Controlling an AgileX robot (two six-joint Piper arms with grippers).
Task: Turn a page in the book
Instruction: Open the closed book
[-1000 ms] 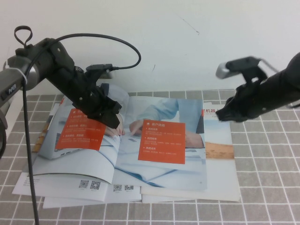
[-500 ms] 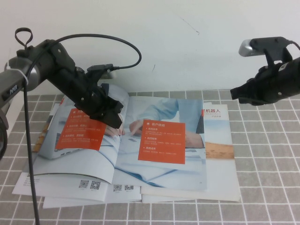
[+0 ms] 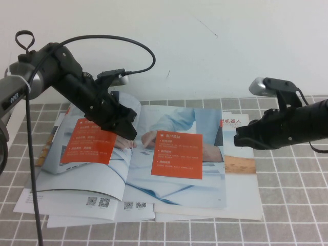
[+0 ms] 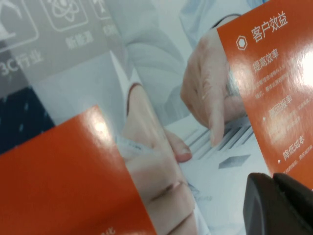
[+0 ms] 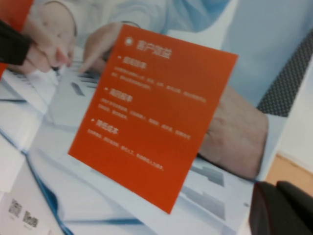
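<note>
Both arms extended, end effectors closed

Left arm reaches in from the left edge, angled down toward centre, black cable looping over it. Left end effector [image 3: 128, 131] low, fingers together, tip [image 4: 279, 205] pointing down-right. Right arm comes in from the right edge, roughly level, wrist camera on top. Right end effector [image 3: 241, 141] raised, fingers pressed together, tip [image 5: 283, 208] pointing left.

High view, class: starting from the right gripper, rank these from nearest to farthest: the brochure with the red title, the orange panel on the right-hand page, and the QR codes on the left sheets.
From the right gripper, jaws shut, by the book's right edge (left gripper shut, near the spine):
1. Brochure, just under it, right side.
2. Orange panel, right-hand page, centre.
3. QR codes, front left.
</note>
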